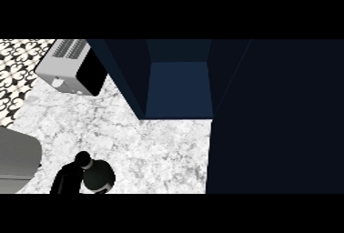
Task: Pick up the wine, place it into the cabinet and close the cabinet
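Left hand [67, 179] low-left of cabinet [178, 86], curled on dark wine [101, 175]. R hand unseen. Lift upright, aim open shelf.

Marble-patterned white counter top [134, 136] fills the centre and left of the frame. At the upper left stands a silver and black toaster oven [73, 67], set at a slant, with a black-and-white patterned tile wall [17, 68] further left along the frame's edge. A dark navy cabinet [178, 86] occupies the upper centre, its opening facing the counter; its broad door panel [275, 118] covers the whole right side. At the lower left, a black hand [87, 175] lies over the counter. A grey rounded surface [17, 159] sits at the left edge.
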### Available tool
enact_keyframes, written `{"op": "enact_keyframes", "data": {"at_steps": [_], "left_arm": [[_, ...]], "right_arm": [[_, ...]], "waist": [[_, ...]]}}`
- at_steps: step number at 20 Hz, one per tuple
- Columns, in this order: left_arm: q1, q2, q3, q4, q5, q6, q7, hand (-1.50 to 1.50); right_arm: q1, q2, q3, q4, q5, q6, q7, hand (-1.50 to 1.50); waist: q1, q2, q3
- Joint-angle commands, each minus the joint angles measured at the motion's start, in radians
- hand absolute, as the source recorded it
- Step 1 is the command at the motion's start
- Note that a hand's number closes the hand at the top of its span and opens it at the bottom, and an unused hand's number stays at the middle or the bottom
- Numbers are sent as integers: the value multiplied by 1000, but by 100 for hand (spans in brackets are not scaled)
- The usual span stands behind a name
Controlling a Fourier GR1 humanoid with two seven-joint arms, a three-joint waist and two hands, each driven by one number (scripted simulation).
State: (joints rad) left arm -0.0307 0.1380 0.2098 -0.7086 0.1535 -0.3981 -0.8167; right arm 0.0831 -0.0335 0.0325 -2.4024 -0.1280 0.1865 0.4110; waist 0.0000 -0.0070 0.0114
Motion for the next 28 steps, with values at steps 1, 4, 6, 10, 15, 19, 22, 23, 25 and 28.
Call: {"op": "enact_keyframes", "data": {"at_steps": [1, 4, 6, 10, 15, 19, 22, 23, 25, 28], "left_arm": [[52, 18, -25, 4, -11, -57, -15, 150], [69, -19, -33, 59, -19, -63, -122, 150], [88, -33, -44, 26, -20, -41, -137, 150], [83, -48, -79, -98, 20, -80, -47, 150], [159, -78, -118, -311, 79, -88, 31, 150], [179, -135, -205, -476, 118, 10, 164, 150], [234, -136, -221, -661, 142, 37, 287, 150], [276, -137, -252, -726, 154, 56, 323, 150], [332, -137, -270, -779, 150, 51, 305, 150], [257, -137, -289, -913, 229, 148, 476, 150]], "right_arm": [[-39, -8, -1, 0, 14, -10, 21, -150], [-41, -27, -79, 70, -69, 20, -19, -150], [71, 1, -21, 26, -13, 41, -73, -150], [-28, -10, -26, 18, -36, -2, 26, -150], [25, -6, -27, 23, -25, 27, -31, -150], [68, 15, -20, 71, -22, 52, -111, -150], [27, 16, -10, 71, 3, 28, -80, -150], [-23, 2, -26, 52, -16, 3, -15, -150], [-17, 16, 5, 104, 39, 14, -74, -150], [-14, -7, -42, 93, -42, 31, -46, -150]], "waist": [[1, 7, -12], [1, 8, -12], [-3, 6, -11], [4, 6, -11], [4, 5, -11], [1, 5, -10], [3, 6, -11], [5, 6, -11], [5, 6, -11], [3, 6, -11]]}}
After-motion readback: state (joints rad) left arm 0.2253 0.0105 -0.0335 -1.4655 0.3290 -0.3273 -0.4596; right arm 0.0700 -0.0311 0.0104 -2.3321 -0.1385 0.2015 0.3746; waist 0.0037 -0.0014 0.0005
